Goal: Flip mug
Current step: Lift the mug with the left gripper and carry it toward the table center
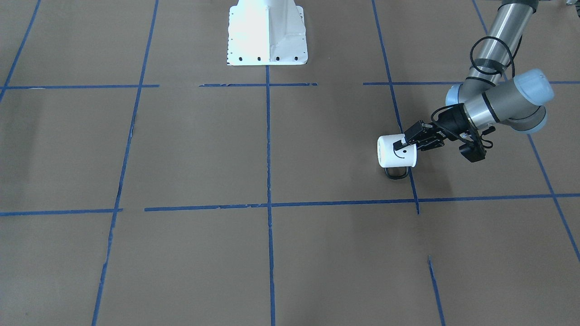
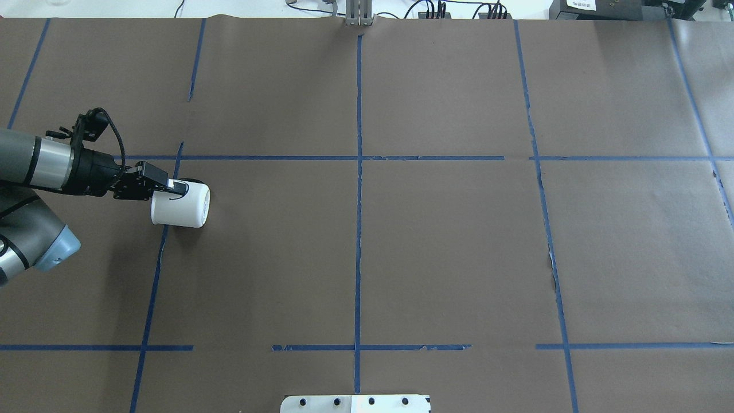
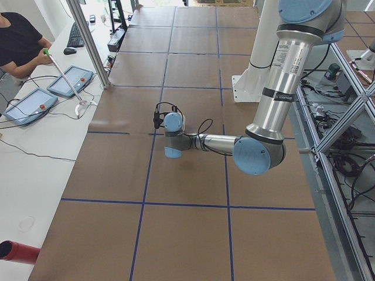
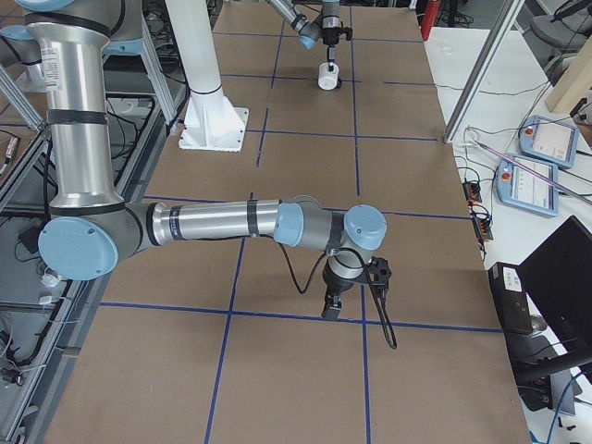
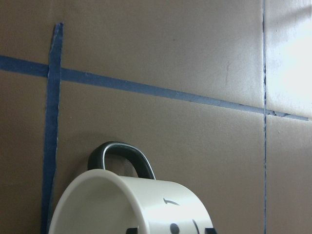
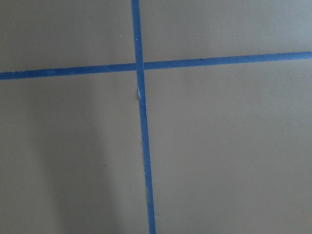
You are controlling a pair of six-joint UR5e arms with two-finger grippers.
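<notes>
The small white mug lies on its side at table level, its black handle toward the operators' side and its smiley face turned up. My left gripper is closing on the mug's rim, with one finger on the outer wall over the face. The mug also shows in the overhead view, in the left wrist view and, small, in the exterior right view. My right gripper hangs over the brown paper far from the mug; I cannot tell whether it is open or shut.
The white robot base stands at the middle of the robot's side. Blue tape lines divide the brown paper. An operator and tablets are beside the table's far side.
</notes>
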